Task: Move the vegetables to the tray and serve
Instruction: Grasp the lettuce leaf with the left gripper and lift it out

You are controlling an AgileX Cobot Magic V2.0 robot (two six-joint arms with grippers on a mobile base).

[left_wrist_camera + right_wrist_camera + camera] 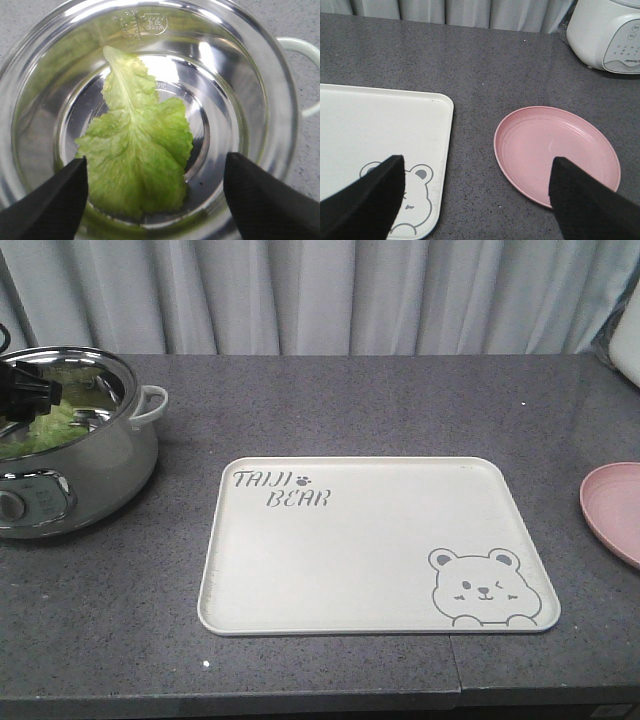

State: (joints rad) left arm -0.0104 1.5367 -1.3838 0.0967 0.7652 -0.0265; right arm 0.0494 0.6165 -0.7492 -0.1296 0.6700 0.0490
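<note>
Handling first: the crinkly light-green lettuce leaves (137, 155) lie flat on the bottom of the round shiny steel pot (260, 65), which stands at the left end of the dark grey speckled worktop (400, 400). I judge them very light, soft and limp, easy to tear, and perhaps slippery against the polished metal. The pale rib down the middle looks the strongest place to pinch. The thin frilled edge would probably rip or slide out. A hold from above must reach down to the pot floor, so the fingers could scrape the steel.

The left claw (155, 165) hangs over the pot with its black fingers spread wide, one on each side of the leaves. It holds nothing and appears to touch nothing. The right claw (477, 165) is also wide open and empty, above the worktop between the large cream-white rectangular tray (370, 540) with the bear drawing and the round pink plate (555, 145). The tray has no leaf on it yet.
</note>
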